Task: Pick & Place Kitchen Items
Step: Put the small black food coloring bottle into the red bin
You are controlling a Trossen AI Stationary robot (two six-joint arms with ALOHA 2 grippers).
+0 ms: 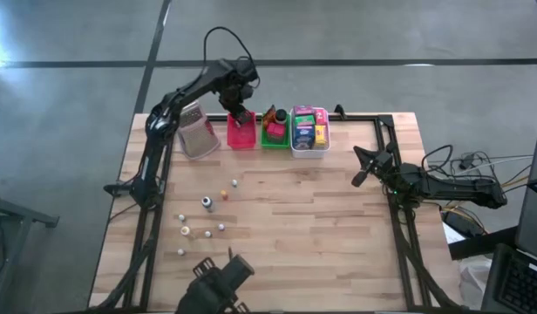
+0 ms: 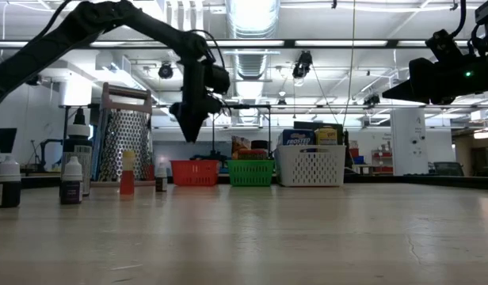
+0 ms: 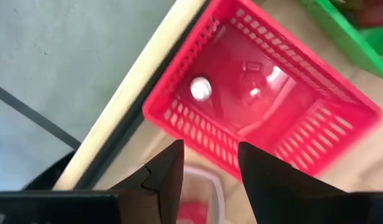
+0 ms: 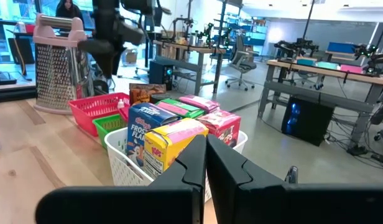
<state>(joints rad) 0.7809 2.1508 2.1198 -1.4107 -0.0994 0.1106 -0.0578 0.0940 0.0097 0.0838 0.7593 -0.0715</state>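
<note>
On the left part of the tabletop [image 1: 338, 227], several tiny bottles [image 1: 207, 203] stand scattered and well apart from one another; the low view shows some with dark contents and one reddish-orange. Behind them, near the far edge, a metal box grater [image 1: 195, 133] stands upright just beside the red basket [image 1: 241, 133]. The left hand [image 1: 239, 114] hangs above that red basket, its two fingers [image 3: 173, 171] parted with nothing between them; its wrist view looks down into the basket, where a small pale round thing [image 3: 201, 88] lies on the bottom and a clear item is hard to make out. Next comes the green basket [image 1: 274, 135], just beside the red one and holding an orange-brown item [image 1: 270, 116] and a dark one. The white basket [image 1: 309, 146] sits just beside it, packed with upright toy packets [image 1: 309, 126] in pink, green, blue and yellow. Well apart, at the right edge of the tabletop, the right hand [image 1: 363, 173] waits raised above the surface, fingers pressed together on nothing.
</note>
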